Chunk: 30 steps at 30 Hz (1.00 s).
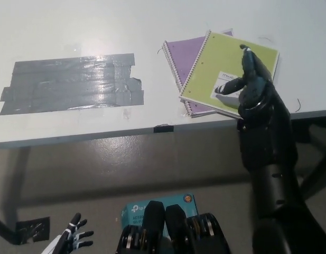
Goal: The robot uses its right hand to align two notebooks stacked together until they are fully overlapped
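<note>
A lime green spiral notebook (226, 66) lies skewed on top of a purple notebook (182, 54) near the table's right front edge. The purple one sticks out to the left and at the lower left. My black right hand (251, 83) rests over the green cover's lower right part, fingers spread, holding nothing. The white left hand (74, 239) hangs low at the picture's lower left, fingers apart, far from the table.
A wide patch of grey tape (73, 83) covers the white table (152, 21) at the left. A small black mark (163, 128) sits on the table's front edge. A teal box (132, 210) lies on the floor below.
</note>
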Each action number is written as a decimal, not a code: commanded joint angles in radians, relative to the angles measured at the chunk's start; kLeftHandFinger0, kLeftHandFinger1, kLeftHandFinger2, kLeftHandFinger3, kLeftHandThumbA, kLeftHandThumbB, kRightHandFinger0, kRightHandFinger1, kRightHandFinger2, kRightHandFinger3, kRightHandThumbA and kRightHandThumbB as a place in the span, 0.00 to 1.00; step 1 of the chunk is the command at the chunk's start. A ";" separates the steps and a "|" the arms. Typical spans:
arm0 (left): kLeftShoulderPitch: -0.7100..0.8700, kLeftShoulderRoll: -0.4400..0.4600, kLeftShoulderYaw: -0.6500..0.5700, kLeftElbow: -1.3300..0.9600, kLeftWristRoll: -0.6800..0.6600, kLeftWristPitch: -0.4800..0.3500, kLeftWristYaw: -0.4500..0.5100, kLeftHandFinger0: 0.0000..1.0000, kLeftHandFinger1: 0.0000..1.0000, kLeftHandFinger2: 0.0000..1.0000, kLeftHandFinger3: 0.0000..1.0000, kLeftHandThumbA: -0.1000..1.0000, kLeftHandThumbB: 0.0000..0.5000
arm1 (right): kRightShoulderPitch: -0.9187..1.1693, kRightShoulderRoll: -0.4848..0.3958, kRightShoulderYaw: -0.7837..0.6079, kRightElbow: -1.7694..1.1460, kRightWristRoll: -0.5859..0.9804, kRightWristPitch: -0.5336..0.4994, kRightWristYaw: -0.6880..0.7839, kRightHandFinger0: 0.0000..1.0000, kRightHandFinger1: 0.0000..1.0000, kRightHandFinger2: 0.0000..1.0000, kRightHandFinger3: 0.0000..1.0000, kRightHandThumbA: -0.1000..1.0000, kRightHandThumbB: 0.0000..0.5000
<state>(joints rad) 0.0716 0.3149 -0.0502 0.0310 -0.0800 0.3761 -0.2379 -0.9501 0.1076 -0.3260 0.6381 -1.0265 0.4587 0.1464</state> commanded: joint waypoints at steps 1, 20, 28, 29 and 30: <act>0.005 0.022 -0.014 -0.032 0.026 -0.023 -0.014 0.82 0.86 0.86 1.00 1.00 1.00 | -0.027 0.022 -0.015 -0.004 0.057 0.011 -0.132 1.00 1.00 1.00 1.00 1.00 0.59; -0.007 -0.001 -0.032 -0.026 0.029 -0.047 -0.011 0.75 0.79 0.83 1.00 1.00 1.00 | 0.121 -0.071 0.296 -0.002 0.169 0.004 -0.266 1.00 1.00 1.00 1.00 1.00 0.52; -0.016 0.005 -0.049 -0.031 0.036 -0.042 -0.013 0.77 0.77 0.80 1.00 1.00 1.00 | 0.192 -0.256 0.605 0.018 0.045 0.011 -0.219 1.00 1.00 1.00 1.00 1.00 0.68; -0.017 0.008 -0.053 -0.029 0.041 -0.047 -0.012 0.77 0.79 0.80 1.00 1.00 1.00 | 0.194 -0.268 0.624 0.014 0.036 0.011 -0.201 1.00 1.00 1.00 1.00 1.00 0.72; -0.017 0.008 -0.054 -0.030 0.043 -0.048 -0.012 0.76 0.78 0.79 1.00 1.00 1.00 | 0.197 -0.280 0.642 0.021 0.031 0.011 -0.207 1.00 1.00 1.00 1.00 1.00 0.78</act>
<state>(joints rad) 0.0601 0.3134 -0.1003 0.0290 -0.0539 0.3572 -0.2378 -0.7568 -0.1192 0.2492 0.6465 -0.9265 0.4561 -0.0826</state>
